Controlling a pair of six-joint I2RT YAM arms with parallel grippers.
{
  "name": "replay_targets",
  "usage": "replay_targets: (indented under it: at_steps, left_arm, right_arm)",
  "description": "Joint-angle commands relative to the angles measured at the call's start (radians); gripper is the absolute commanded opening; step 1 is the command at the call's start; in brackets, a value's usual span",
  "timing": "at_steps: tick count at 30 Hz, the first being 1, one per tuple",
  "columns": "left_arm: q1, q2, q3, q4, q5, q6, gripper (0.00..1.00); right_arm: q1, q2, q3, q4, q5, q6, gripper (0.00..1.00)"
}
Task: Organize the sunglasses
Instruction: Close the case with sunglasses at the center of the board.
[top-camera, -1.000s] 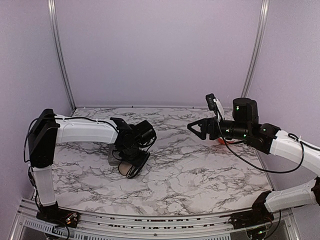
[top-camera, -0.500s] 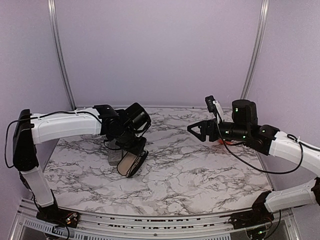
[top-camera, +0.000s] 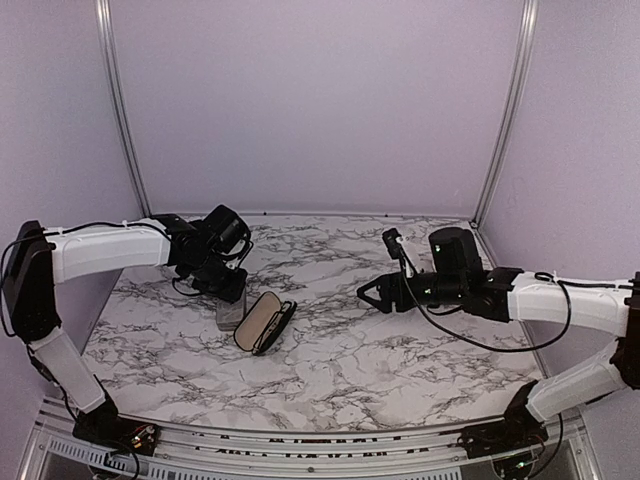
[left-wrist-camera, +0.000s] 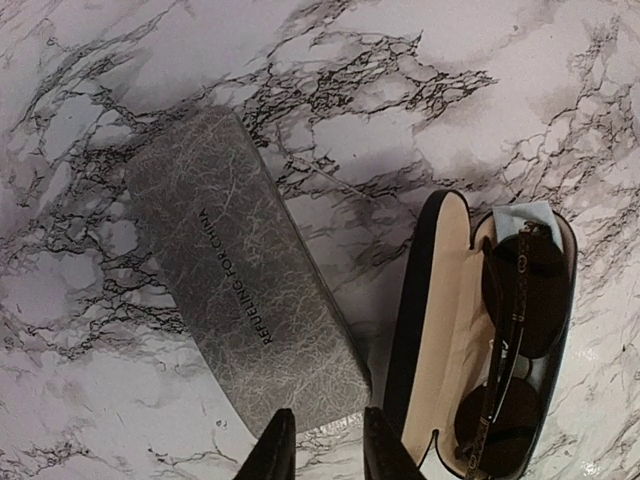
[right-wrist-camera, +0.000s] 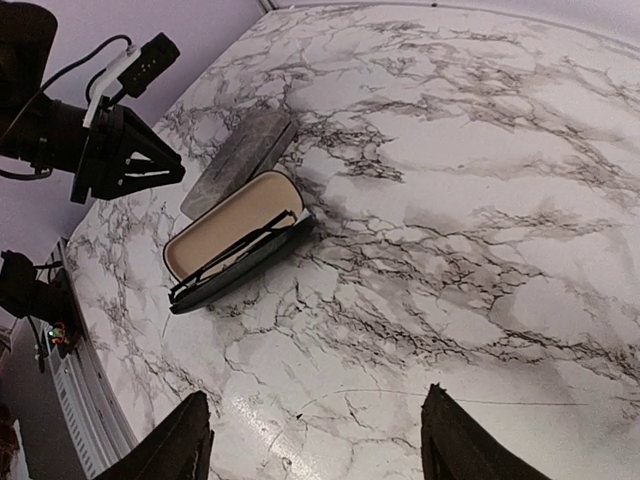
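Observation:
One pair of thin black wire sunglasses (left-wrist-camera: 518, 345) lies folded inside an open black case (left-wrist-camera: 440, 330) with a tan lining. It also shows in the right wrist view (right-wrist-camera: 232, 252) and the top view (top-camera: 272, 325). A second pair is not in view. A closed grey rectangular case (left-wrist-camera: 245, 310) lies just left of the open case. My left gripper (left-wrist-camera: 327, 455) hovers over the near end of the grey case, fingers slightly apart and empty. My right gripper (top-camera: 364, 293) is wide open and empty, above bare table right of the cases.
The marble table (top-camera: 400, 350) is walled in lilac at the back and sides. The left arm's gripper (right-wrist-camera: 176, 172) shows beside the grey case (right-wrist-camera: 240, 160) in the right wrist view.
My left gripper has lifted off the open case and drawn back to the left and rear. My right arm has swung lower and leftward towards the table's middle.

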Motion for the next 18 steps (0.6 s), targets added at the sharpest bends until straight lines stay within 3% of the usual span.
replay_targets:
  at_steps: [1, 8, 18]
  left_arm:
    - [0.012, 0.035, -0.028, 0.070, 0.064, 0.037, 0.24]
    - [0.049, 0.081, -0.053, 0.092, 0.086, 0.052, 0.23]
    - [0.054, 0.121, -0.065, 0.115, 0.130, 0.064, 0.22]
  right_arm:
    - [0.081, 0.120, 0.024, 0.076, 0.036, 0.015, 0.67]
    - [0.194, 0.335, 0.111, 0.124, 0.042, 0.044, 0.56]
    - [0.229, 0.532, 0.230, 0.129, 0.054, 0.041, 0.43]
